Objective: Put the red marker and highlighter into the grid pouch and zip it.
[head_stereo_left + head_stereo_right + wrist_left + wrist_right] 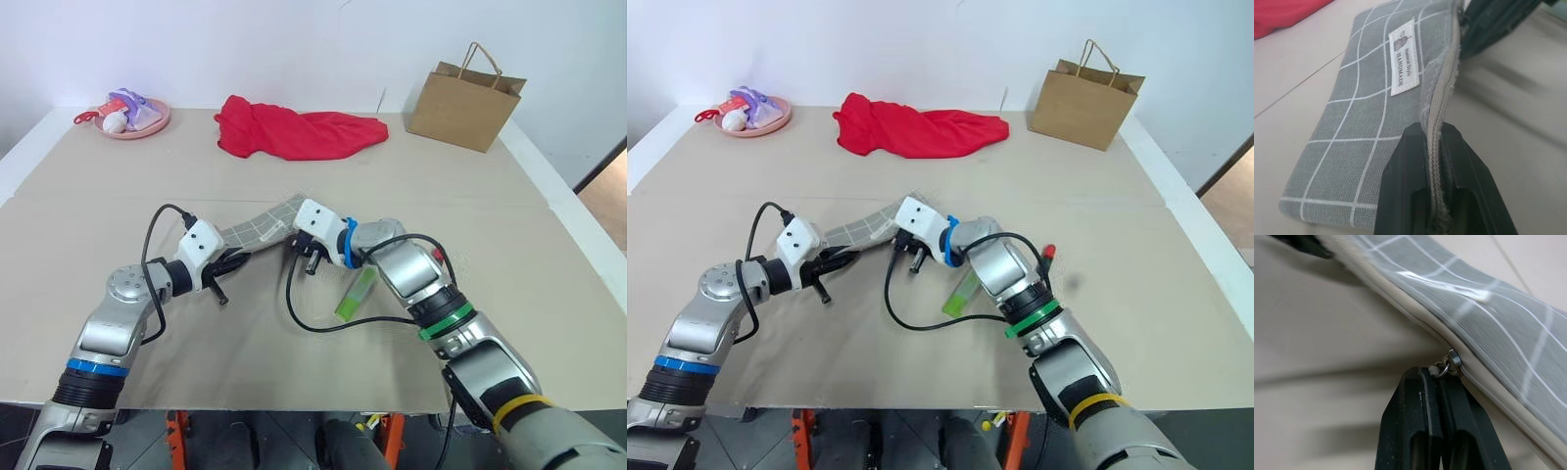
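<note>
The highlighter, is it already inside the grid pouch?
No, the highlighter lies on the table, outside the grid pouch.

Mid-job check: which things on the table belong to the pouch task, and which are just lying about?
Job:
- grid pouch, edge clamped by left gripper
- zipper pull, pinched by right gripper
- highlighter, lying on the table
- red marker, only its red tip showing past the right arm

Lying about:
- red cloth
- paper bag
- pink plate of toys
</note>
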Action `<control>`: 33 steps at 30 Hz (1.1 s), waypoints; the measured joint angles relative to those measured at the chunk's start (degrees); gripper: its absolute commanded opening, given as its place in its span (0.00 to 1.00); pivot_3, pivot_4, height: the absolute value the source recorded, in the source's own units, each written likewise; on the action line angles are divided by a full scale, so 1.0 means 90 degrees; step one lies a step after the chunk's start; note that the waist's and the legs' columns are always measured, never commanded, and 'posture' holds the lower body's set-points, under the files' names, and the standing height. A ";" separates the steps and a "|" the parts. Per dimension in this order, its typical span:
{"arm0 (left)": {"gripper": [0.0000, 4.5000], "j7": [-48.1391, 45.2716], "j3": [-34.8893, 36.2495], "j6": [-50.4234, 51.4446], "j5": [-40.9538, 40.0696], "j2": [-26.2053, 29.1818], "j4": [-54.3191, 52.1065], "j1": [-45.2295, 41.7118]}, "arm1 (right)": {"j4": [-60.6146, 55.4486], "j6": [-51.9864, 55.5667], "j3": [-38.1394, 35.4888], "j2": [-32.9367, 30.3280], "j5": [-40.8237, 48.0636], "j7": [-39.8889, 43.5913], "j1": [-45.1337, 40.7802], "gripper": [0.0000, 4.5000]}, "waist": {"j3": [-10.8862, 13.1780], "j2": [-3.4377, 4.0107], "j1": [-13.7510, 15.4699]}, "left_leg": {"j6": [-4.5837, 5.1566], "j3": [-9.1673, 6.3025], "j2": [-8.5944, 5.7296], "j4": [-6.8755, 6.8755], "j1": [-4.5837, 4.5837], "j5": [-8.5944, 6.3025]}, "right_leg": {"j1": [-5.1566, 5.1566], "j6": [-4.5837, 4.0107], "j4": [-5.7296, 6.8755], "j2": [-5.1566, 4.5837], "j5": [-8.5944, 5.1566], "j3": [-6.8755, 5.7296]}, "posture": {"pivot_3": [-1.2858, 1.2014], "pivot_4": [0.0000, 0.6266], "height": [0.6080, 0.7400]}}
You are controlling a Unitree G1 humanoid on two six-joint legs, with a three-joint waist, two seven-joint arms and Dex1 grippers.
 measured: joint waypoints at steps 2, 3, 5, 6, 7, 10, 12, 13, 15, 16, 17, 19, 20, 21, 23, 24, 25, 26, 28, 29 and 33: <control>0.00 -0.0009 0.0000 0.0002 0.0000 0.0000 0.0000 0.0022 | -0.0074 0.0077 0.0040 0.0094 -0.0017 0.0004 0.0049 0.01 | 0.0000 0.0000 0.0000 | -0.0001 0.0002 -0.0002 0.0002 0.0000 0.0000 | 0.0001 0.0000 0.0000 -0.0002 0.0000 0.0001 | 0.52 0.24 1.00; 0.00 -0.0012 0.0000 0.0003 0.0000 0.0000 0.0000 0.0029 | -0.0075 0.0098 0.0065 0.0131 -0.0028 0.0005 0.0050 0.01 | 0.0000 0.0000 0.0001 | -0.0001 0.0002 -0.0003 0.0002 0.0000 0.0001 | 0.0001 0.0000 0.0000 -0.0004 0.0000 0.0002 | 0.52 0.24 1.00; 0.00 -0.0015 0.0001 0.0004 0.0000 0.0000 0.0000 0.0052 | -0.0079 0.0149 0.0071 0.0203 -0.0050 0.0024 0.0050 0.01 | 0.0000 0.0000 0.0003 | -0.0002 0.0001 -0.0004 0.0003 0.0000 0.0001 | 0.0002 0.0000 0.0000 -0.0004 0.0000 0.0000 | 0.52 0.24 1.00; 0.00 -0.0015 0.0001 0.0007 0.0000 0.0000 0.0000 0.0072 | -0.0080 0.0171 0.0071 0.0233 -0.0050 0.0055 0.0050 0.01 | 0.0000 0.0000 0.0003 | -0.0002 0.0001 -0.0004 0.0003 0.0000 0.0001 | 0.0002 0.0000 0.0000 -0.0004 0.0000 0.0000 | 0.52 0.24 1.00; 0.00 -0.0019 -0.0001 0.0009 -0.0002 -0.0001 0.0000 0.0079 | -0.0084 0.0185 0.0076 0.0255 -0.0049 0.0089 0.0050 0.01 | 0.0000 0.0000 0.0003 | -0.0002 0.0000 -0.0004 0.0003 0.0000 0.0001 | 0.0001 0.0000 0.0000 -0.0004 0.0000 -0.0001 | 0.52 0.24 1.00; 0.00 -0.0021 -0.0006 0.0034 -0.0005 -0.0006 -0.0013 0.0079 | -0.0148 0.0208 0.0103 0.0403 -0.0039 0.0205 0.0049 0.01 | 0.0000 0.0000 0.0000 | -0.0002 0.0000 -0.0003 0.0002 0.0000 0.0001 | 0.0000 0.0000 0.0000 0.0002 0.0000 -0.0002 | 0.52 0.24 1.00; 0.00 -0.0022 -0.0014 0.0075 -0.0010 -0.0016 -0.0020 0.0079 | -0.0208 0.0231 0.0107 0.0535 0.0011 0.0261 0.0049 0.01 | 0.0000 0.0000 0.0000 | -0.0002 -0.0003 -0.0002 0.0001 0.0000 0.0001 | 0.0000 0.0000 0.0000 0.0005 0.0000 -0.0004 | 0.52 0.24 1.00; 0.00 -0.0023 -0.0019 0.0077 -0.0014 -0.0019 -0.0022 0.0078 | -0.0219 0.0248 0.0106 0.0587 0.0031 0.0266 0.0049 0.01 | 0.0000 0.0000 0.0001 | -0.0002 -0.0005 -0.0001 0.0001 0.0000 0.0001 | 0.0001 0.0000 0.0000 0.0004 0.0000 -0.0006 | 0.52 0.24 1.00; 0.00 -0.0024 -0.0021 0.0082 -0.0022 -0.0021 -0.0033 0.0078 | -0.0220 0.0282 0.0092 0.0658 0.0083 0.0256 0.0050 0.01 | 0.0000 0.0000 0.0004 | -0.0003 -0.0006 -0.0001 0.0001 0.0000 0.0002 | 0.0002 0.0000 0.0000 0.0000 0.0000 -0.0007 | 0.52 0.24 1.00; 0.00 -0.0023 -0.0020 0.0085 -0.0024 -0.0021 -0.0042 0.0079 | -0.0219 0.0284 0.0075 0.0666 0.0097 0.0244 0.0050 0.01 | 0.0000 0.0000 0.0004 | -0.0004 -0.0006 -0.0003 0.0002 0.0000 0.0003 | 0.0003 0.0000 0.0000 -0.0002 0.0000 -0.0007 | 0.52 0.24 1.00; 0.00 -0.0021 -0.0020 0.0089 -0.0034 -0.0021 -0.0063 0.0079 | -0.0218 0.0279 0.0028 0.0675 0.0129 0.0203 0.0051 0.01 | 0.0000 0.0000 0.0004 | -0.0005 -0.0005 -0.0004 0.0003 0.0000 0.0003 | 0.0004 0.0000 0.0000 -0.0005 0.0000 -0.0006 | 0.52 0.24 1.00; 0.00 -0.0016 -0.0021 0.0097 -0.0048 -0.0023 -0.0091 0.0079 | -0.0206 0.0254 -0.0068 0.0688 0.0176 0.0142 0.0053 0.25 | 0.0000 0.0000 0.0003 | -0.0005 -0.0004 -0.0007 0.0003 0.0000 0.0003 | 0.0004 0.0000 0.0000 -0.0008 0.0000 -0.0005 | 0.52 0.24 1.00; 0.00 -0.0006 -0.0020 0.0105 -0.0051 -0.0024 -0.0118 0.0079 | -0.0200 0.0212 -0.0164 0.0671 0.0213 0.0111 0.0071 0.35 | 0.0000 0.0000 0.0003 | -0.0005 -0.0004 -0.0007 0.0003 0.0000 0.0003 | 0.0004 0.0000 0.0000 -0.0007 0.0000 -0.0005 | 0.52 0.24 1.00; 0.00 0.0001 -0.0020 0.0108 -0.0053 -0.0025 -0.0137 0.0078 | -0.0200 0.0178 -0.0192 0.0661 0.0241 0.0099 0.0082 0.45 | 0.0000 0.0000 0.0003 | -0.0006 -0.0005 -0.0007 0.0003 0.0000 0.0003 | 0.0004 0.0000 0.0000 -0.0007 0.0000 -0.0006 | 0.52 0.24 1.00; 0.00 0.0006 -0.0019 0.0118 -0.0056 -0.0028 -0.0163 0.0078 | -0.0213 0.0158 -0.0227 0.0574 0.0278 0.0100 0.0126 0.67 | 0.0000 0.0000 0.0004 | -0.0005 -0.0006 -0.0006 0.0003 0.0000 0.0003 | 0.0005 0.0000 0.0000 -0.0005 0.0000 -0.0009 | 0.52 0.24 1.00; 0.00 0.0004 -0.0020 0.0123 -0.0058 -0.0030 -0.0171 0.0079 | -0.0247 0.0161 -0.0251 0.0497 0.0307 0.0107 0.0176 0.75 | 0.0000 0.0000 0.0004 | -0.0006 -0.0007 -0.0006 0.0003 0.0000 0.0003 | 0.0005 0.0000 0.0000 -0.0005 0.0000 -0.0009 | 0.52 0.24 1.00; 0.00 0.0004 -0.0020 0.0131 -0.0062 -0.0035 -0.0178 0.0083 | -0.0346 0.0255 -0.0332 0.0375 0.0381 0.0132 0.0273 0.87 | 0.0000 0.0000 0.0005 | -0.0005 -0.0007 -0.0007 0.0002 0.0000 0.0003 | 0.0005 0.0000 0.0000 -0.0006 0.0000 -0.0009 | 0.52 0.24 1.00; 0.00 0.0003 -0.0021 0.0136 -0.0070 -0.0045 -0.0198 0.0090 | -0.0554 0.0514 -0.0480 0.0257 0.0524 0.0209 0.0384 0.99 | 0.0000 0.0000 0.0006 | -0.0006 -0.0007 -0.0007 0.0002 -0.0003 0.0003 | 0.0004 0.0001 -0.0001 -0.0007 0.0000 -0.0008 | 0.52 0.24 1.00; 0.00 0.0005 -0.0023 0.0146 -0.0092 -0.0058 -0.0220 0.0106 | -0.1046 0.1007 -0.0768 0.0009 0.0886 0.0394 0.0566 1.00 | 0.0000 0.0000 0.0014 | -0.0005 -0.0011 -0.0008 0.0002 -0.0007 0.0003 | 0.0005 0.0002 -0.0003 -0.0010 -0.0001 -0.0010 | 0.52 0.24 1.00; 0.00 0.0011 -0.0017 0.0166 -0.0133 -0.0077 -0.0248 0.0118 | -0.1534 0.1352 -0.0998 -0.0222 0.1213 0.0582 0.0739 1.00 | 0.0000 0.0000 0.0025 | -0.0005 -0.0015 -0.0009 0.0002 -0.0009 0.0003 | 0.0005 0.0005 -0.0006 -0.0012 -0.0003 -0.0012 | 0.52 0.24 1.00; 0.00 0.0140 0.0062 0.0402 -0.0322 -0.0225 -0.0323 0.0142 | -0.3232 0.2217 -0.1825 -0.1168 0.2265 0.1082 0.1403 1.00 | 0.0000 0.0000 0.0034 | -0.0004 -0.0036 -0.0018 0.0004 -0.0013 0.0002 | 0.0015 0.0015 -0.0013 -0.0016 -0.0009 -0.0023 | 0.52 0.24 1.00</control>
